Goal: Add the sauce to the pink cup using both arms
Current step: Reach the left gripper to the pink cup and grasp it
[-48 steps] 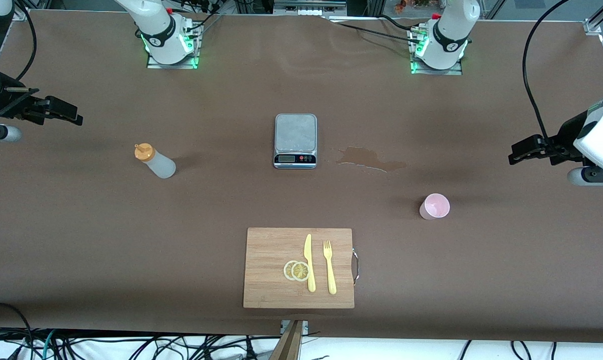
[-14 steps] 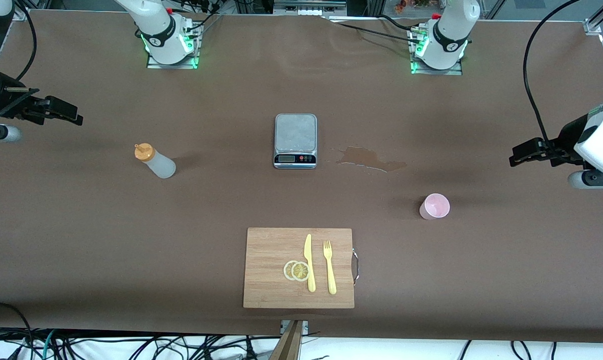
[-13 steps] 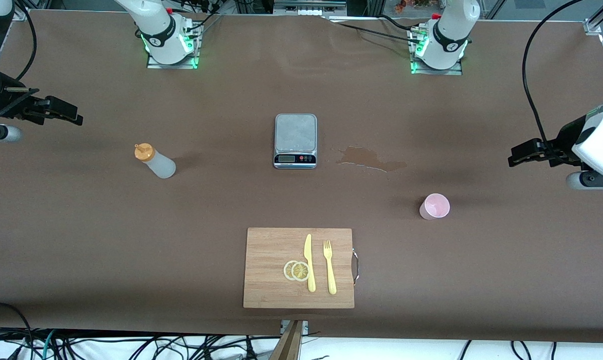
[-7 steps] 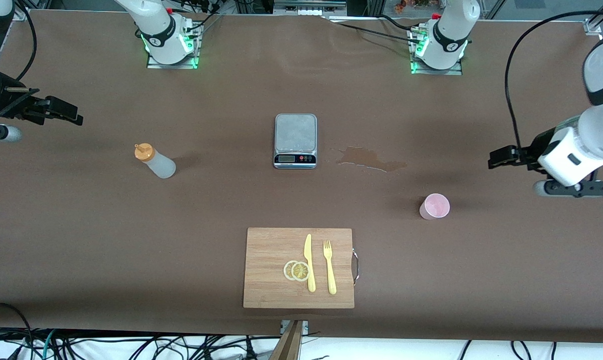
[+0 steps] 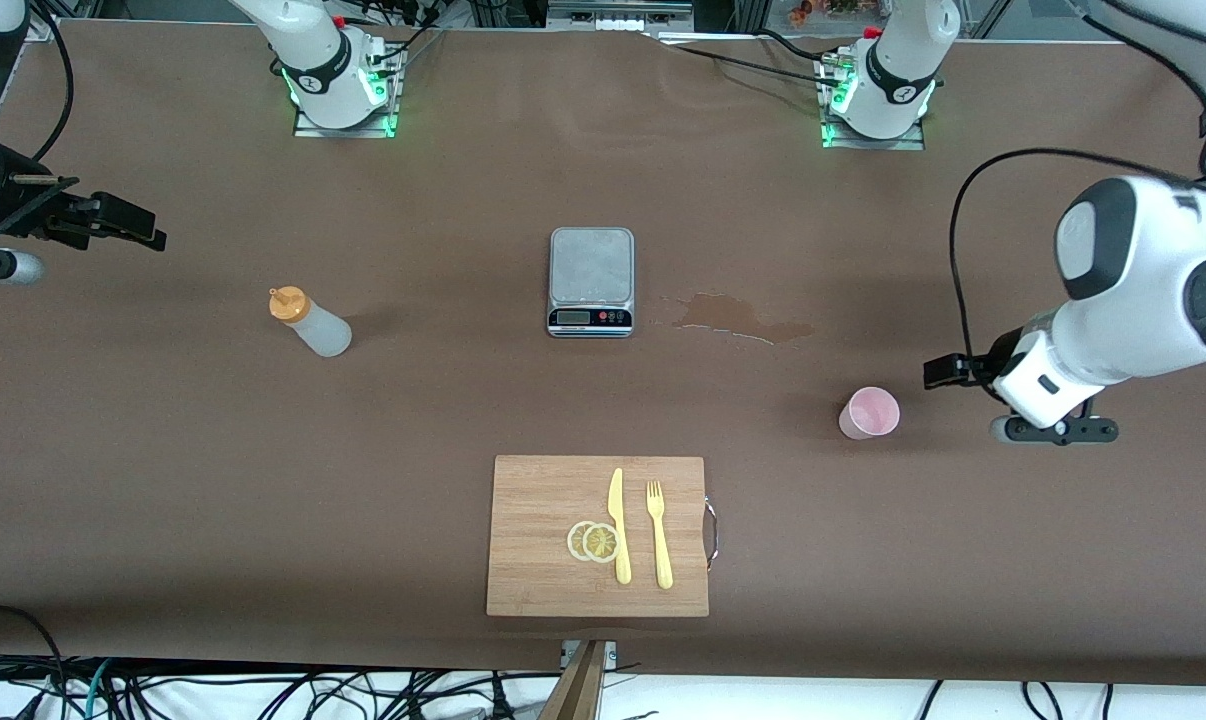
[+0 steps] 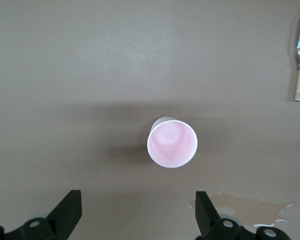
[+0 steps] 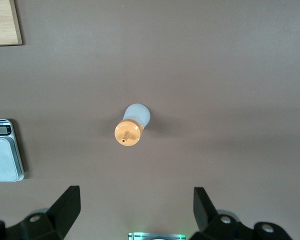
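At the left arm's end of the tabletop [image 5: 163, 480], the left gripper [image 5: 938, 372] was coming down, still well above the pink cup [image 5: 870, 413] and off to one side of it, its fingers [image 6: 70, 210] spread wide and empty, with the cup showing upright and beyond their tips, nearer the right-hand one, in the left wrist view. The cup stood alone on bare tabletop, nearer to the front camera than the brown spill [image 5: 741, 318] and well apart from the cutting board [image 5: 543, 560] with its knife, fork and lemon slices. The sauce [image 5: 308, 324] stood upright toward the right arm's end, level with the scale [image 5: 591, 281] and well apart from it. The right gripper [image 5: 133, 228] waited over the tabletop's edge at that end, its fingers [image 7: 67, 205] likewise open and holding nothing, the bottle's orange cap [image 7: 128, 133] lying between them in the right wrist view. The step in hand appeared to be the reach for the cup. To do it well, the left gripper would likely need to come down with the cup centred, then close gently on the wall below the rim, since so light a tumbler could tip or skid if one finger touched first. A soft squeeze should also spare the thin plastic from buckling, and the cup should stay upright for the pour
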Available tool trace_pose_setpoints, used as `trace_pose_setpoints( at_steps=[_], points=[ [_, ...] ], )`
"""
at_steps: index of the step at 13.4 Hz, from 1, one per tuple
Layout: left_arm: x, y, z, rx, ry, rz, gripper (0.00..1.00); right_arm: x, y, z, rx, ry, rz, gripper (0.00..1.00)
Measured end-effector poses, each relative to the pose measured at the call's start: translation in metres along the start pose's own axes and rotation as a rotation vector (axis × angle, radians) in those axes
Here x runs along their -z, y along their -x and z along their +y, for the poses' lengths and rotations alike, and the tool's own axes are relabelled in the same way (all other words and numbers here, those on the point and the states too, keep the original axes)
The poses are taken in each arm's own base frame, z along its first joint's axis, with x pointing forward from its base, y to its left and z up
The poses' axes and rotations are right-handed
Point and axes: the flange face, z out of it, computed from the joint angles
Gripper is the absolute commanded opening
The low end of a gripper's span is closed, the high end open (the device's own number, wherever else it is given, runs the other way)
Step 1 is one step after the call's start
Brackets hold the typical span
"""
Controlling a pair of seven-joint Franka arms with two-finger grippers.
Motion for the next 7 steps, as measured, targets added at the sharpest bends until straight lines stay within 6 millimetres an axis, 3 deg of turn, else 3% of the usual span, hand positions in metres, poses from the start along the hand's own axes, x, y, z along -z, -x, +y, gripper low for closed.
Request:
trace_pose_setpoints(
  at_steps=[7],
  points=[
    [-0.080,-0.024,0.007,-0.012,-0.001,0.015,0.99,0.000,0.000,0.000,0.000,0.000,0.000,1.00]
  ],
)
